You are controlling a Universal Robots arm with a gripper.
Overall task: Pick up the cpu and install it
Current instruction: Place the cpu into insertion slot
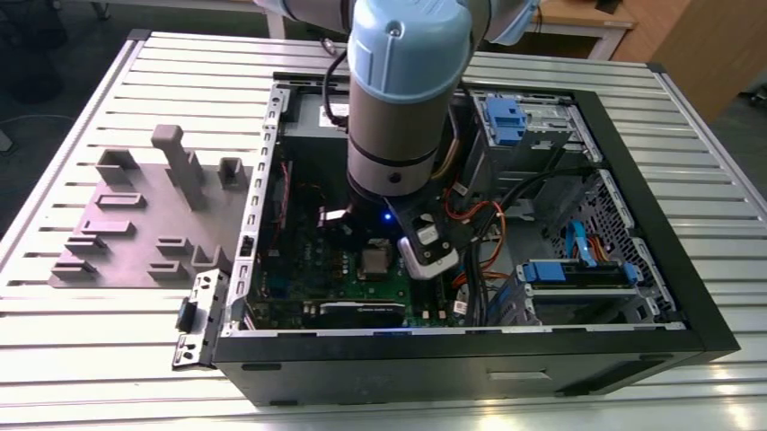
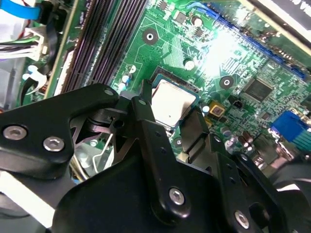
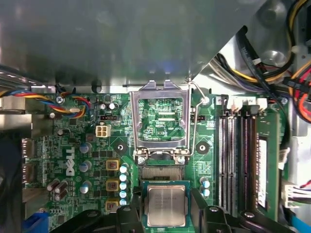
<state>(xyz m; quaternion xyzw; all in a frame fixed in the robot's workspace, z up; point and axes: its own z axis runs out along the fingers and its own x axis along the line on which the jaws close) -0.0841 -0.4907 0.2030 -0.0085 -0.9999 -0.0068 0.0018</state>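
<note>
The cpu (image 3: 166,204) is a small square chip with a silver top and a green rim. My gripper (image 3: 166,221) is shut on it, one black finger (image 3: 129,218) at each side. The chip hangs just over the motherboard socket (image 3: 165,171), whose dark edge peeks out beyond it. The silver socket frame (image 3: 160,119) stands flipped open behind, its wire lever (image 3: 194,124) raised. The second wrist view shows the cpu (image 2: 172,103) between my fingers (image 2: 146,119). In the exterior view, the arm reaches down into the open computer case (image 1: 671,296), over the cpu (image 1: 375,261).
Memory slots (image 3: 238,155) run beside the socket. Coloured cables (image 3: 291,68) and blue drive bays (image 1: 576,269) fill the case on the exterior view's right. A grey fixture plate (image 1: 144,215) with upright blocks lies on the slatted table (image 1: 72,314) on the exterior view's left.
</note>
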